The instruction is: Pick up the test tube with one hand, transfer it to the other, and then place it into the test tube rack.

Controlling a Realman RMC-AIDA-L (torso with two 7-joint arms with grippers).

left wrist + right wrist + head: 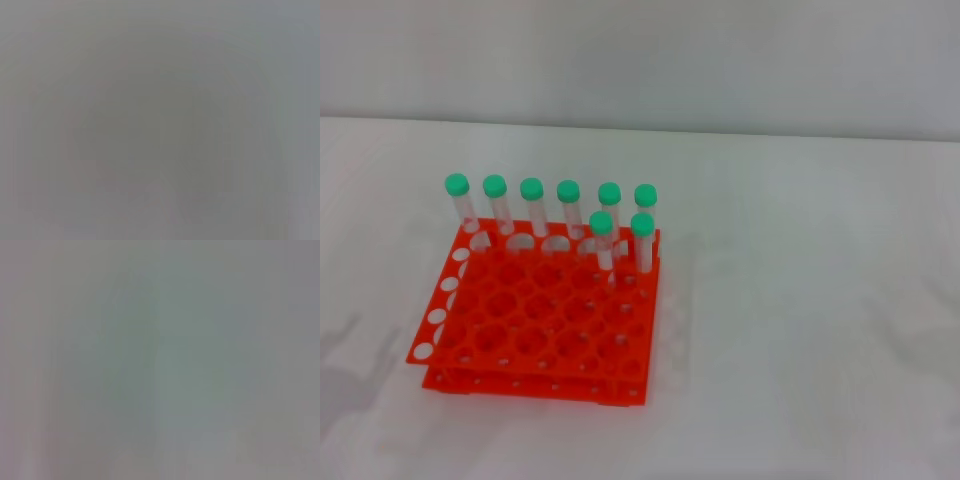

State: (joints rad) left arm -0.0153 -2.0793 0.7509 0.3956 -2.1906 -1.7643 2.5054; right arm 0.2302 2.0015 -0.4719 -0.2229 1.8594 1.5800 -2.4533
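Observation:
The orange test tube rack (535, 325) stands on the white table, left of centre in the head view. Several clear test tubes with green caps stand upright in it: a row along its far edge (532, 205) and two more in the second row at the right end (642, 240). No loose test tube lies on the table. Neither gripper nor arm shows in the head view. Both wrist views show only a plain grey blur with no object or finger in them.
The white table (800, 330) stretches to the right of the rack and in front of it. A pale wall (640, 60) runs behind the table's far edge. A faint shadow lies on the table at the far left (345, 370).

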